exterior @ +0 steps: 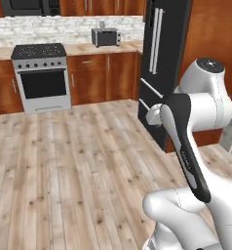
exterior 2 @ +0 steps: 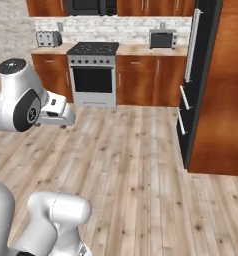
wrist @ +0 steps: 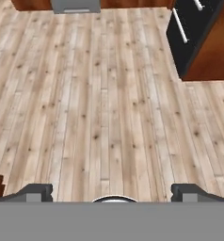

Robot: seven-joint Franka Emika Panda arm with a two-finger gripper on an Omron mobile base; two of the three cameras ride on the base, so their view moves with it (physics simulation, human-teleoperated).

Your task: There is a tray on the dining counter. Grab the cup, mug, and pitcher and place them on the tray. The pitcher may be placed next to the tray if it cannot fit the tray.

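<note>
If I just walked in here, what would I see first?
Probably the big white robot arm, folded up close in front of you over the wide pale wood floor. Next, the tall black fridge standing on the right beside reddish wood panelling. At the far wall sits a silver stove between wooden cabinets. The gripper is open above bare floorboards.

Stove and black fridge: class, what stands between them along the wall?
Reddish wood cabinets under a counter bearing a grey toaster oven, in both base views.
</note>
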